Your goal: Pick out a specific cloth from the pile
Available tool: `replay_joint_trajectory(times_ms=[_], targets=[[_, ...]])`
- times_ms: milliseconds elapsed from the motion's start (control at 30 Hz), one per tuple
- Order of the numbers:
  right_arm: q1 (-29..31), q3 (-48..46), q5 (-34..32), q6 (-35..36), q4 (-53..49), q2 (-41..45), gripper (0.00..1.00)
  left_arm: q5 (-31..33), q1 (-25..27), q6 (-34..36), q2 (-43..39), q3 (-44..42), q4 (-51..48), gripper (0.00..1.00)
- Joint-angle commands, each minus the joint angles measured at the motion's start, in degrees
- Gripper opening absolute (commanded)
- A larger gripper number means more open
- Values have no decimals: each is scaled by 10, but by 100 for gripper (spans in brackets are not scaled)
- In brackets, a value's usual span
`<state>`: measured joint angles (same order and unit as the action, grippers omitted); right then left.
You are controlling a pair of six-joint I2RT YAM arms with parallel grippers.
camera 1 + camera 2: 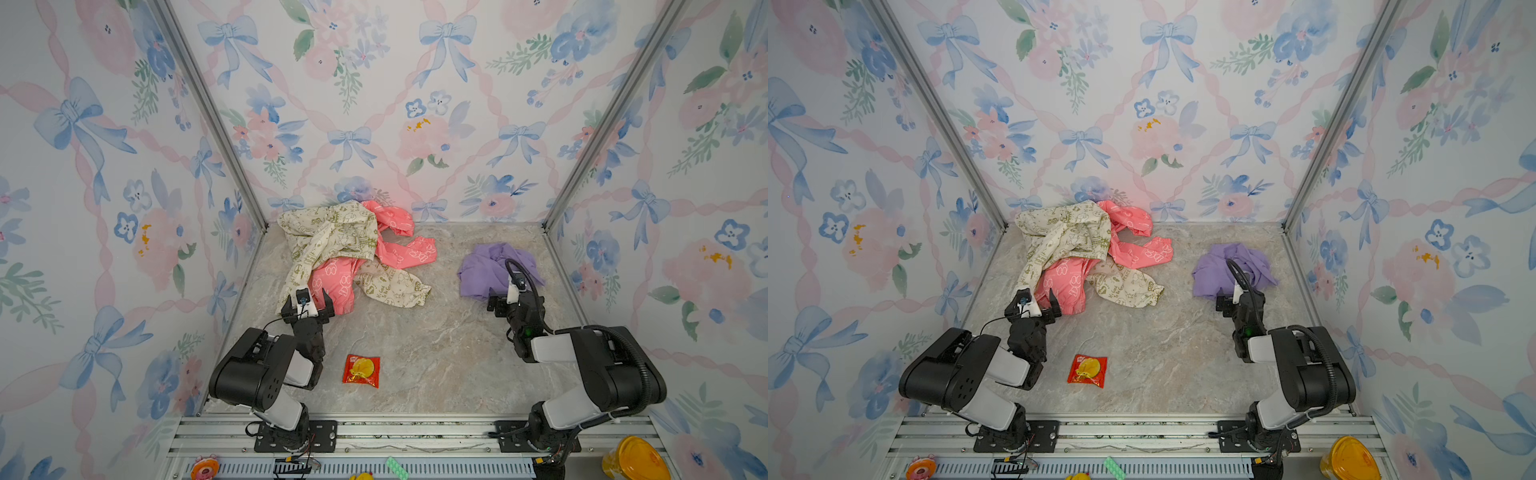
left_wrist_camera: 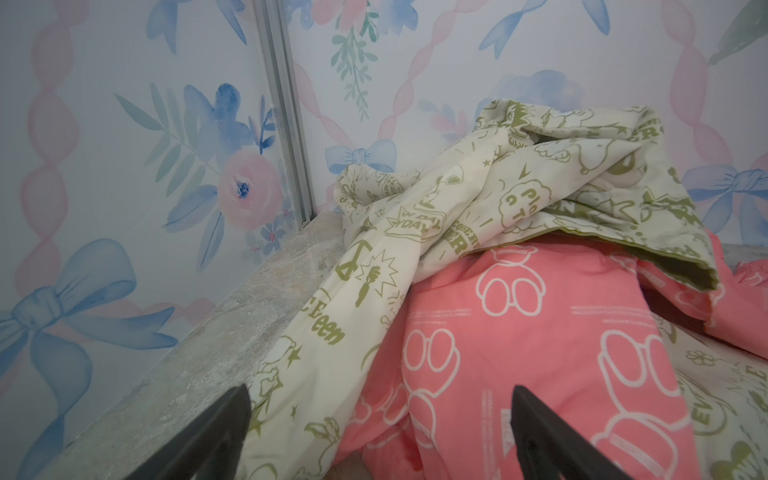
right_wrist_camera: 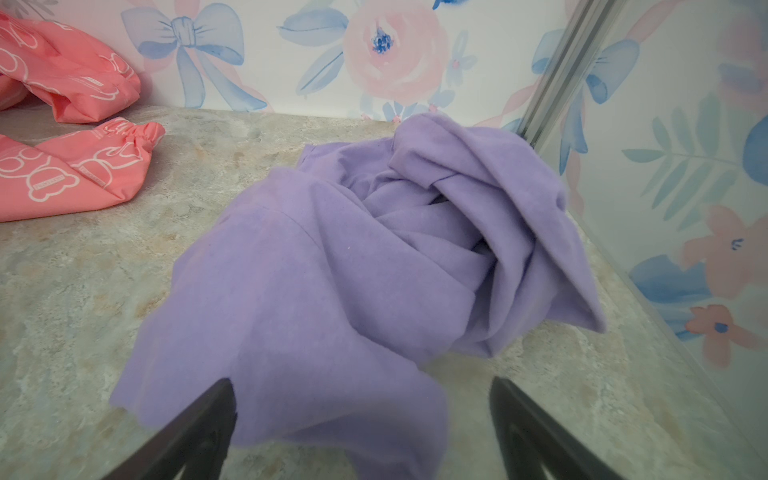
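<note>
The cloth (image 1: 490, 266) (image 1: 1221, 270) (image 3: 353, 257) is plain lavender and lies crumpled on its own at the right of the floor, near the right wall. My right gripper (image 1: 505, 291) (image 1: 1233, 297) (image 3: 361, 384) stands open at the cloth's near edge; a fold of it lies between the spread fingers, ungripped. The pile (image 1: 340, 249) (image 1: 1075, 249) (image 2: 498, 291), cream fabric with green print tangled with coral-pink fabric, sits at the back left. My left gripper (image 1: 306, 301) (image 1: 1034, 303) (image 2: 380, 392) is open at the pile's front edge, holding nothing.
A red snack packet (image 1: 361, 371) (image 1: 1087, 370) lies on the marble floor between the two arm bases. Flowered walls close in the left, back and right sides. A yellow object (image 1: 636, 459) sits outside the front rail at the right.
</note>
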<state>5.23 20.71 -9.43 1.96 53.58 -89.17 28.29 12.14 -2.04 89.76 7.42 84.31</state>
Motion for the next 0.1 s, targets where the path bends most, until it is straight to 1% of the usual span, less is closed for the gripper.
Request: replay_joint_trajectory(times_ms=[0, 67], targets=[[-5, 10, 1, -6, -2, 4, 97, -9, -7, 0, 4, 13, -4, 98], [-5, 11, 1, -6, -2, 4, 97, -9, -7, 0, 3, 12, -4, 98]])
